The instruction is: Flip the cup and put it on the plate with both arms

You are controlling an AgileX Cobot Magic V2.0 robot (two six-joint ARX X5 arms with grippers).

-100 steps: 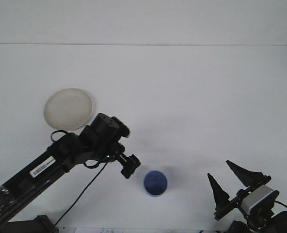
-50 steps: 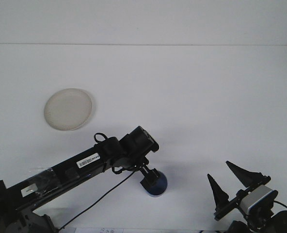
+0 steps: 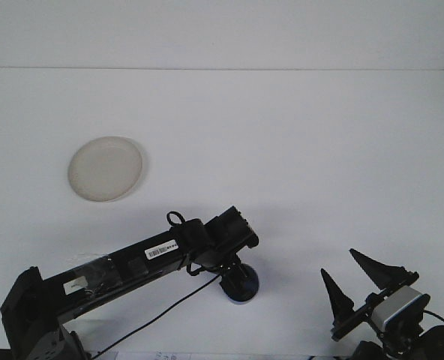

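Note:
A blue cup [image 3: 246, 288] stands on the white table near the front edge, mostly covered by my left gripper [image 3: 235, 279], which reaches down over it from the left. The left gripper holds the cup by its rim. A pale round plate [image 3: 105, 168] lies far off at the left, well behind the left arm. My right gripper [image 3: 352, 281] rests at the bottom right corner, open, with nothing between its two dark pointed fingers [image 3: 335, 293].
The left arm's black link [image 3: 132, 264] stretches diagonally from the bottom left corner to the cup. The table's far edge [image 3: 222, 69] runs across the top.
The left arm swung right and down from beside the plate onto the blue cup, now covering it. The plate is fully uncovered. The right gripper has not moved.

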